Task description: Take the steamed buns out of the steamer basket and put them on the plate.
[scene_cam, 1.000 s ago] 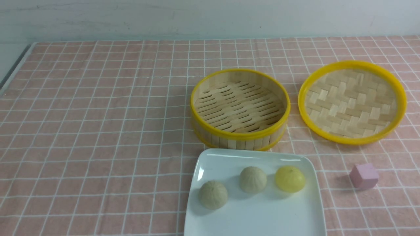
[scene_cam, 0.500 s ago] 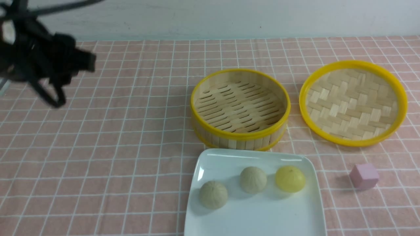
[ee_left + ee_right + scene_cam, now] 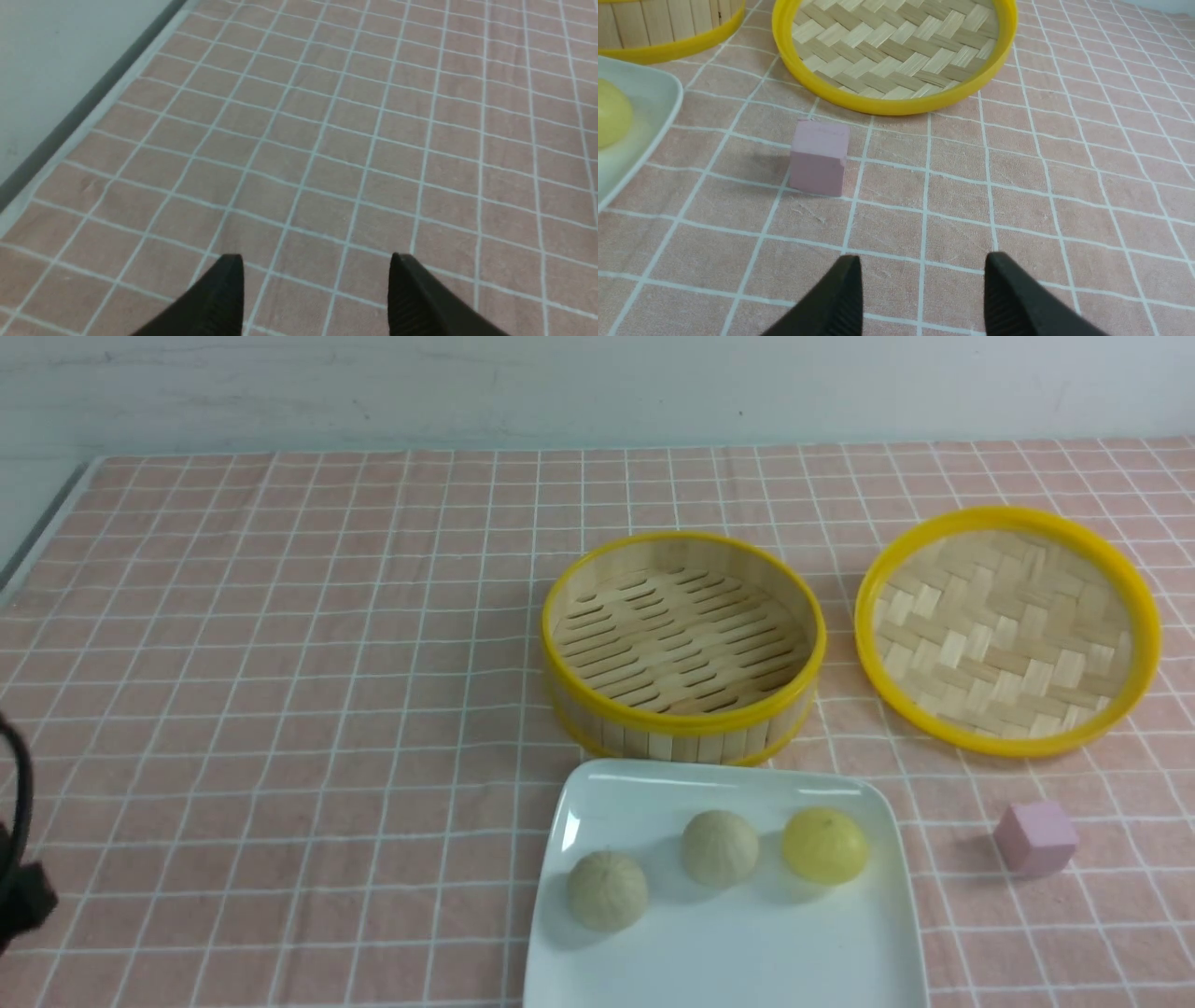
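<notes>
Three steamed buns lie on the white plate (image 3: pixel 728 952) near the front: two beige ones (image 3: pixel 607 890) (image 3: pixel 720 847) and a yellow one (image 3: pixel 825 845). The steamer basket (image 3: pixel 684 723) stands just behind the plate with nothing in it. My left gripper (image 3: pixel 315 256) is open over bare cloth near the table's left edge. My right gripper (image 3: pixel 922 255) is open too, above the cloth in front of the pink cube (image 3: pixel 818 156). The right wrist view also catches the yellow bun (image 3: pixel 612 119) on the plate's (image 3: pixel 649 98) corner.
The woven bamboo lid (image 3: pixel 1008 625) lies upside down to the right of the basket. A small pink cube (image 3: pixel 1036 838) sits right of the plate. A dark part of my left arm (image 3: pixel 19 887) shows at the front view's left edge.
My left arm swept into the upper left of the front view half a second ago and has dropped to the lower left edge. Buns, plate and basket stayed put.
</notes>
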Available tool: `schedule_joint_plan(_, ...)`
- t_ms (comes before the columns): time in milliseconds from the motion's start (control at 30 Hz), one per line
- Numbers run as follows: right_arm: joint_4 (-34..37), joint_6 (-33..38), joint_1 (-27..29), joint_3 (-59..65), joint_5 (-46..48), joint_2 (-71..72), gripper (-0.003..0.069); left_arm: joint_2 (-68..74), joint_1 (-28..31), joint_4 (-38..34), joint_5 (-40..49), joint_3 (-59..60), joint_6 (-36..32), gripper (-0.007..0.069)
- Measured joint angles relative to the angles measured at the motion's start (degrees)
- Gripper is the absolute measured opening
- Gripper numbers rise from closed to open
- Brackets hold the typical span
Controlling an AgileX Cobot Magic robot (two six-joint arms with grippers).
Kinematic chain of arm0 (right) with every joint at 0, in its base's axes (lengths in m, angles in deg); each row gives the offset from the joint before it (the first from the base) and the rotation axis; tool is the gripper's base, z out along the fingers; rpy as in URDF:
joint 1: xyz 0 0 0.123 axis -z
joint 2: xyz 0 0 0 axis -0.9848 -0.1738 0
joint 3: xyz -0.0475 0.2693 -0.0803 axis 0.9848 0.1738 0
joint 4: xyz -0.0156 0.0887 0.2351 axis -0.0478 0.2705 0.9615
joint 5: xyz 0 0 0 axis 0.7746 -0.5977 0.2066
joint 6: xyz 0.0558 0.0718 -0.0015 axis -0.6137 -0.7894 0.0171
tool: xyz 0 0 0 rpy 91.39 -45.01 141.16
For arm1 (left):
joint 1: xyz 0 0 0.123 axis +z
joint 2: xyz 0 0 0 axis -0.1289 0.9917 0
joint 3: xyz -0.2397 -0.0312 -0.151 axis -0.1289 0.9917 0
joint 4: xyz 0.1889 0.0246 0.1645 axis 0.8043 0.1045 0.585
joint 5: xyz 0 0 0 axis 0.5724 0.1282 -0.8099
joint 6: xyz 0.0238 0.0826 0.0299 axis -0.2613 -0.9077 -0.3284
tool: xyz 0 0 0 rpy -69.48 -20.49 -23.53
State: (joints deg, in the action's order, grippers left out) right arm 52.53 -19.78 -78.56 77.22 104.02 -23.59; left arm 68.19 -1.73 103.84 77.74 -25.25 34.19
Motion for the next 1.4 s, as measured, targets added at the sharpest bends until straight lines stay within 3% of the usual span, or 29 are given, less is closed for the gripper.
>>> schedule_joint_plan(233, 0.0, 0.0, 0.0, 0.0, 0.0, 0.0, 0.0369, -15.6, 0.5, -0.4, 0.5, 7.0, 0.0, 0.0430)
schedule_joint_plan(467, 0.0, 0.0, 0.0, 0.0, 0.0, 0.0, 0.0369, -21.2, 0.5, -0.5, 8.2, 9.2, -0.1, 0.0430)
schedule_joint_plan(733, 0.0, 0.0, 0.0, 0.0, 0.0, 0.0, 0.0369, -27.7, 0.5, 1.2, 10.5, 9.7, -0.1, 0.0430)
schedule_joint_plan(1400, 0.0, 0.0, 0.0, 0.0, 0.0, 0.0, 0.0369, -29.1, 0.6, 2.4, 8.2, 16.8, 0.0, 0.0430)
